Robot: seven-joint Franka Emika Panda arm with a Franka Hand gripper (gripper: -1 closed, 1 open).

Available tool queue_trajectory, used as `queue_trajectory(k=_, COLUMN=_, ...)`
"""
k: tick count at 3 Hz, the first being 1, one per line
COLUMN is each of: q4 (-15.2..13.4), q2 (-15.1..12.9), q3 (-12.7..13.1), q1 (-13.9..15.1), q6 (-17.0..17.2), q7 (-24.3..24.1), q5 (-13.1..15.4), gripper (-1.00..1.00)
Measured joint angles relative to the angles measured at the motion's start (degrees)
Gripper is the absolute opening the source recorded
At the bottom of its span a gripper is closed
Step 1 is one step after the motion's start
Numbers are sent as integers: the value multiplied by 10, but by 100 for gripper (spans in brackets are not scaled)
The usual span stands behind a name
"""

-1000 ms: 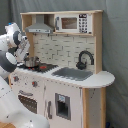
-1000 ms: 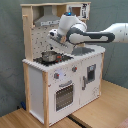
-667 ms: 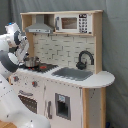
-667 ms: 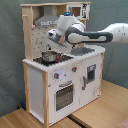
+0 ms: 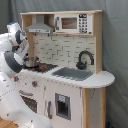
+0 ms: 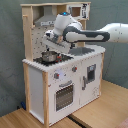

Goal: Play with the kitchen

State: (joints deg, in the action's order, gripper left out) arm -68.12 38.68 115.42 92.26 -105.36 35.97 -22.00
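Kitchen (image 6: pixel 60 75) fills the middle of both exterior views, a white and pale-wood toy with a hob (image 6: pixel 50 59) at its one end and a sink (image 5: pixel 74 73) with a black tap (image 5: pixel 85 59) at the other. A small metal pot (image 6: pixel 49 56) sits on the hob. The arm reaches in from the right of the second exterior view, its pincer (image 6: pixel 51 43) hanging just above the pot; it is open. Compared with a second ago, the wrist looks slightly lower and nearer the pot, while the pot and the rest of the kitchen lie as they did. My guess is that play is turning to the pot, with nothing yet lifted.
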Motion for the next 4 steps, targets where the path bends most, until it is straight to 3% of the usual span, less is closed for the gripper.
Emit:
queue_trajectory(k=1, q4=26, q2=0, q3=12, q1=28, q6=46, q7=11, q5=2, gripper=100)
queue_trajectory(k=2, q4=34, q2=2, q3=13, q1=39, q6=101, q7=20, q5=2, gripper=100)
queue_trajectory(k=3, q4=35, q2=31, q3=30, q1=66, q6=122, q7=50, q5=2, gripper=100)
queue_trajectory(k=4, q4=35, q2=31, q3=30, q1=66, q6=122, q7=50, q5=2, gripper=-100)
